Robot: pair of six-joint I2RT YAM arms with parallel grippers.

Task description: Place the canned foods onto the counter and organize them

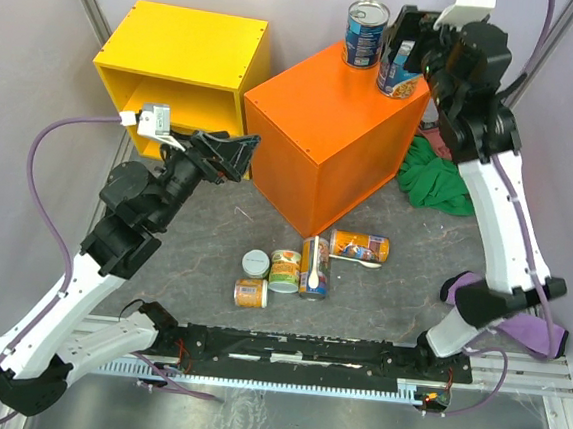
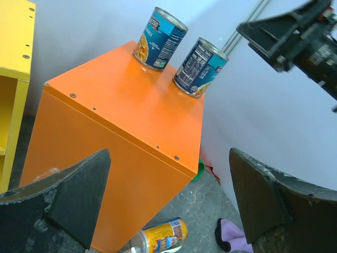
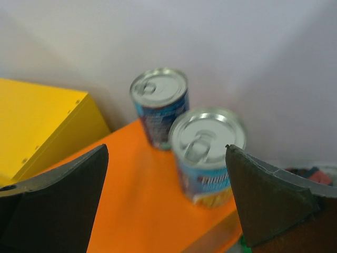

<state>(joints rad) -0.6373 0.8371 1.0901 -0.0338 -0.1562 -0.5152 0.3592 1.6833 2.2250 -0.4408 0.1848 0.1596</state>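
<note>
Two blue tins [image 1: 366, 33] stand on the orange counter [image 1: 325, 118], the right gripper [image 1: 411, 35] beside one. Five more tins [image 1: 284, 270] sit on the table [image 1: 194, 237].

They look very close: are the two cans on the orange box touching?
Apart. In the left wrist view, the orange box shows bare between the far can and the near can.

Two blue tins [image 1: 365, 36] upright atop orange counter [image 1: 323, 137]; seemingly five cans [image 1: 284, 271] below.

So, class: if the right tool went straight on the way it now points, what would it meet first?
Probably the nearer blue can, standing on the counter in line with the open right tool; the second can stands farther back. Depth is unclear.
</note>
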